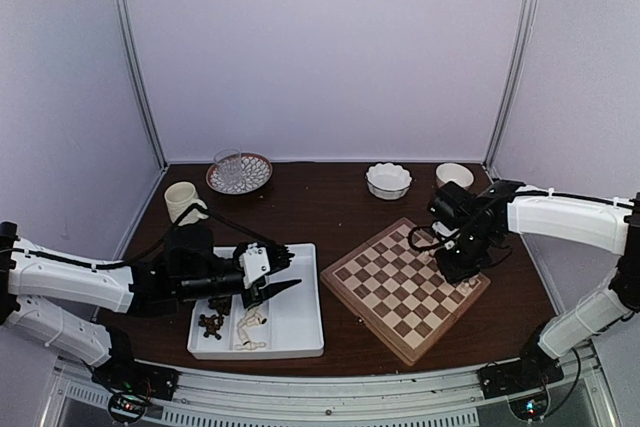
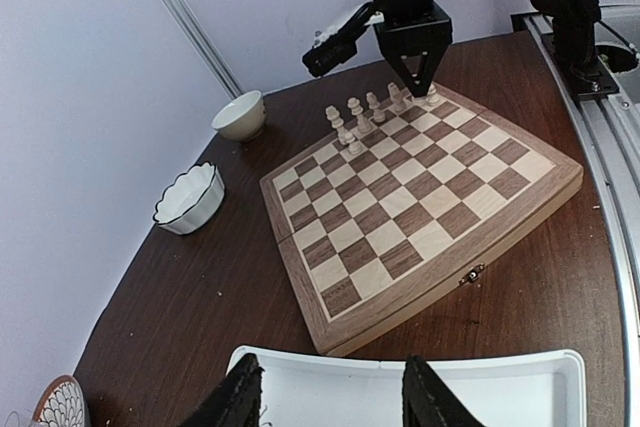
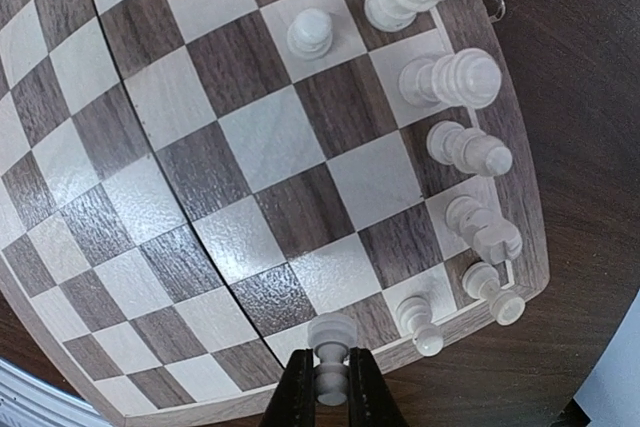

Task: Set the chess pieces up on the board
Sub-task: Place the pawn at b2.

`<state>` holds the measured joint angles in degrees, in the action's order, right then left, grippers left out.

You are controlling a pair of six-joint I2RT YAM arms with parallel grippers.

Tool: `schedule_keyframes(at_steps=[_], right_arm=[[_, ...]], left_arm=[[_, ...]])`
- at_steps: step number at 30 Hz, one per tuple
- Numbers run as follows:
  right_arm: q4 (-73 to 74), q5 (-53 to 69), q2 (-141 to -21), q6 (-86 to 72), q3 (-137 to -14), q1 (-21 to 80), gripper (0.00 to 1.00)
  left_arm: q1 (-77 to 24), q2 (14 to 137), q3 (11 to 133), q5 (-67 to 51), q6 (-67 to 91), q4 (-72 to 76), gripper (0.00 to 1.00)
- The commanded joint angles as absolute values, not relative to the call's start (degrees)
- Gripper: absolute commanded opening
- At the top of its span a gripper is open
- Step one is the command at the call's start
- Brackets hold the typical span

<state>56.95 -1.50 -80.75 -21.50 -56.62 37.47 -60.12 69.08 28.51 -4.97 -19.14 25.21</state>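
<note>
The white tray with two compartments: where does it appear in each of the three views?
Top external: the white tray lies lower centre-left, left of the board.
Left wrist: the white tray runs along the bottom edge, nearer than the board.
Right wrist: not in it.
Shared landmark: the board, seen in all three views.

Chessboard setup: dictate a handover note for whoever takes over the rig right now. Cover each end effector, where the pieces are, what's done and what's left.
Right end effector: shut on a cream pawn at the board edge row. Cannot tell if it rests on the square.
Left end effector: open, empty, over the white tray.
Done: several cream pieces stand along that board edge, two a row in.
Left: loose cream pieces and dark pieces lie in the tray. No dark ones are on the board.
</note>
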Motion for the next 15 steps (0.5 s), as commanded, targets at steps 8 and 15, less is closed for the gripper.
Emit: schedule_keyframes(at_steps=[8, 15], right_arm=[[55.1, -1.6, -83.1, -22.3, -56.4, 33.2, 0.0], [54.0, 2.2, -85.6, -23.0, -56.1, 29.7, 0.0]], left_arm=[[-60.3, 68.2, 29.5, -4.4, -17.3, 26.5, 0.48], [-60.2, 68.0, 29.4, -4.5, -17.4, 26.5, 0.48]])
